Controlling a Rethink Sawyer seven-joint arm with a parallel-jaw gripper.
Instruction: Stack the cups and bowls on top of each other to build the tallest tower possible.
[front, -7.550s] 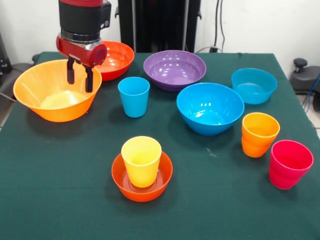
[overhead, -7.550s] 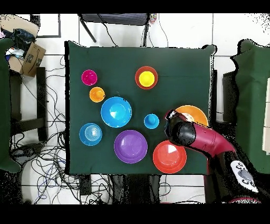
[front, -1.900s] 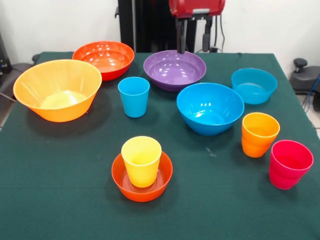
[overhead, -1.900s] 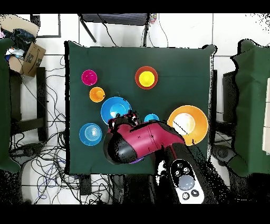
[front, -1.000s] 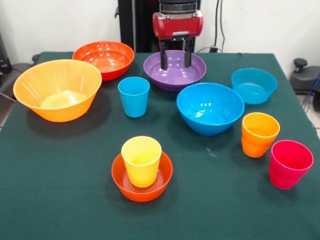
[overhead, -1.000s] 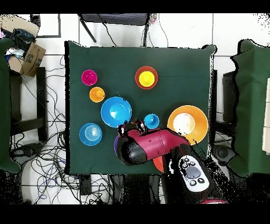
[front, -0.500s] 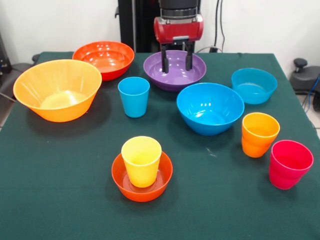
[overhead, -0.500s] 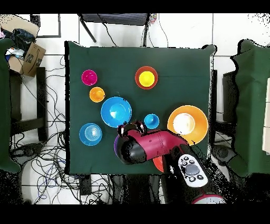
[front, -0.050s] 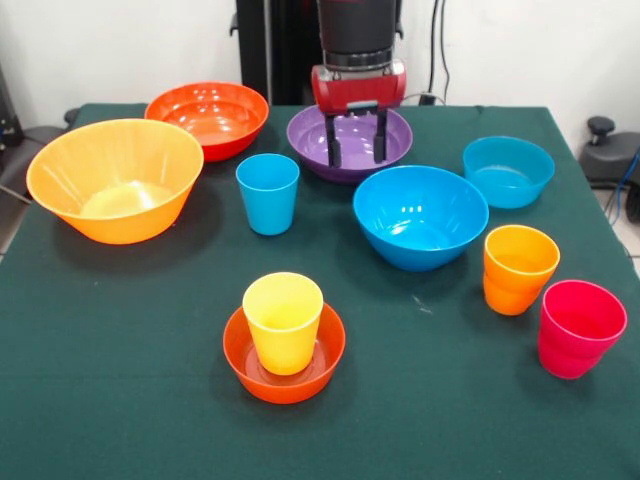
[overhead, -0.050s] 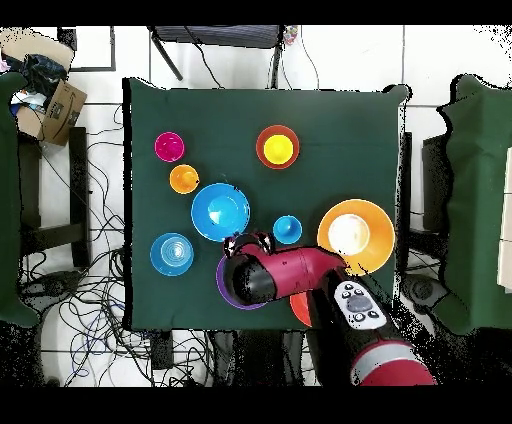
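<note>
Half the purple bowl (overhead, -0.050s: 226, 285) under arm (overhead, -0.050s: 300, 272)

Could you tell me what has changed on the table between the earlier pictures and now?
The hand travelled from the large light orange bowl across to the purple bowl's front rim, open, gripping nothing. Every bowl and cup stayed put.

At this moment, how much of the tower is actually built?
Barely started. Done: only the yellow cup stands in the small red-orange bowl. In hand: nothing held; the open hand is over the purple bowl's front rim. Left: the light orange bowl, large blue bowl, blue cup and the other pieces sit apart, unstacked.
</note>
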